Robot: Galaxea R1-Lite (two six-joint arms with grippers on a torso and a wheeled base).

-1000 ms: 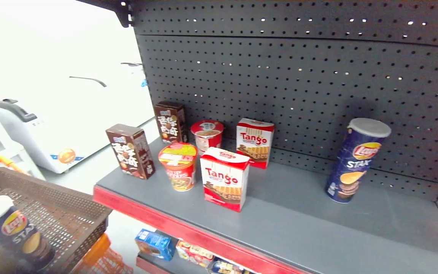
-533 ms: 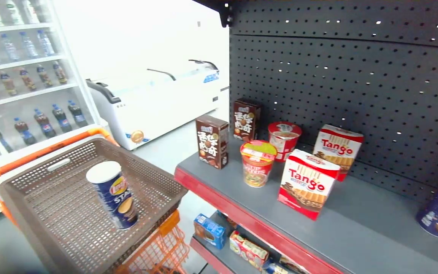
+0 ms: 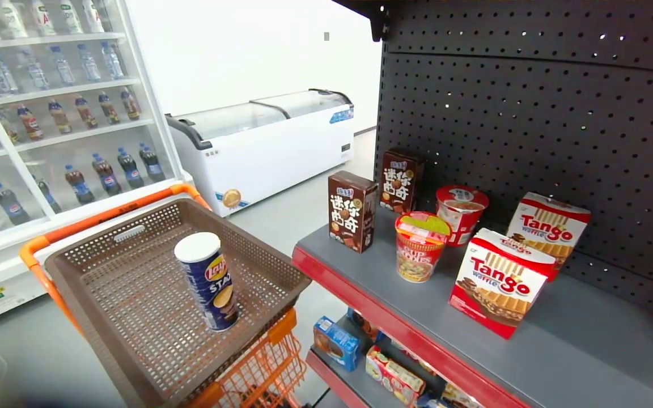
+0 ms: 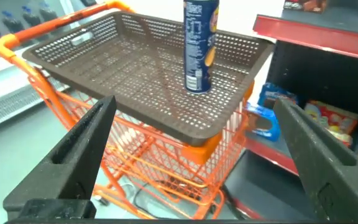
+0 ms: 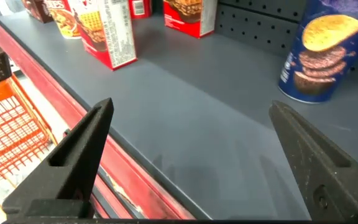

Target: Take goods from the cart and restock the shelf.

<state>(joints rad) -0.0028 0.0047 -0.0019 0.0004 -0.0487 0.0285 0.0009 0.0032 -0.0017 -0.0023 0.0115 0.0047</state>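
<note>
A blue chip can (image 3: 208, 281) with a white lid stands upright in the brown basket (image 3: 105, 272) on top of the orange cart (image 3: 37, 252). My left gripper (image 4: 194, 104) hangs open in front of the cart, below the basket rim, with the chip can (image 4: 200, 45) beyond it. To the right is the grey shelf (image 3: 394, 306) with a red front edge. It holds two brown boxes (image 3: 351, 211), two noodle cups (image 3: 419, 246) and two wafer boxes (image 3: 498, 281). My right gripper (image 5: 191, 107) is open over bare shelf, near a second chip can (image 5: 322, 53).
A black pegboard (image 3: 530, 113) backs the shelf. A lower shelf (image 3: 335, 343) holds more packets close to the cart's corner. A white chest freezer (image 3: 270, 141) and a drinks fridge (image 3: 49, 113) stand behind the cart, with open floor between.
The head camera has turned left, so the cart and fridge have come into view and the shelf's chip can has slid to the right edge. The goods themselves have not moved.
</note>
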